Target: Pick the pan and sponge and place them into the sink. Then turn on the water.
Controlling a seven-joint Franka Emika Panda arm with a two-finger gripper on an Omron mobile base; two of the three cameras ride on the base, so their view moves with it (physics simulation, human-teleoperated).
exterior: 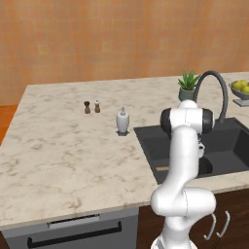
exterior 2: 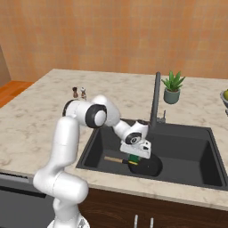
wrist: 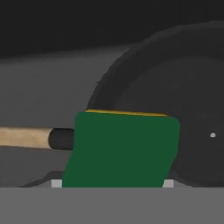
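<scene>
Down inside the dark grey sink (exterior 2: pixel 95 147), my gripper (exterior 2: pixel 136 156) is shut on the green and yellow sponge (exterior 2: pixel 133 158). In the hand view the sponge (wrist: pixel 122 148) sits between my fingers, green face toward the camera, a thin yellow edge on top. The black pan (exterior 2: pixel 150 167) lies on the basin floor just under and beyond the sponge, its wooden handle (exterior 2: pixel 113 159) pointing left. The hand view has the pan (wrist: pixel 183 100) behind the sponge and the handle (wrist: pixel 24 137) at left. The dark gooseneck faucet (exterior 2: pixel 155 98) stands at the basin's back edge.
On the marble counter stand a white soap dispenser (exterior: pixel 122 120), two small shakers (exterior: pixel 92 106), a potted plant (exterior: pixel 188 86) and a fruit bowl (exterior: pixel 241 90). My own arm (exterior: pixel 185 160) hides part of the sink in the left base view.
</scene>
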